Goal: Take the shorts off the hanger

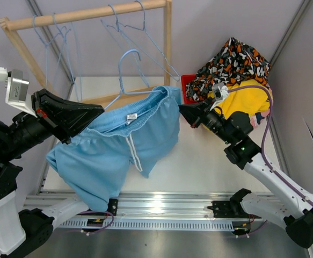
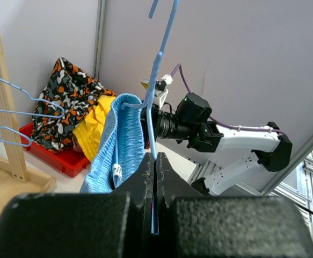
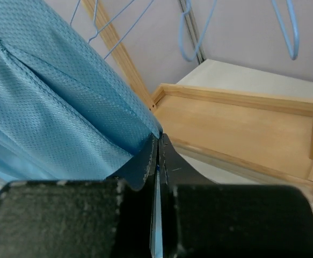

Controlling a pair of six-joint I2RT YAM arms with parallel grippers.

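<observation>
The light blue shorts (image 1: 118, 145) hang spread between my two grippers above the table. Their waistband is draped over a blue wire hanger (image 1: 125, 59), whose hook points up, free of the rail. My left gripper (image 1: 98, 110) is shut on the hanger wire (image 2: 159, 70), seen pinched between the jaws (image 2: 154, 161), with the shorts (image 2: 121, 134) just left of it. My right gripper (image 1: 184, 112) is shut on the right edge of the shorts (image 3: 54, 107), with cloth in the jaws (image 3: 158, 141).
A wooden rack (image 1: 86, 13) at the back carries several empty blue hangers (image 1: 145, 37); its base (image 3: 237, 123) lies behind the light blue shorts. A red bin (image 1: 187, 86) at the back right holds black-orange-white blotched shorts (image 1: 234, 62) and yellow shorts (image 1: 247, 99).
</observation>
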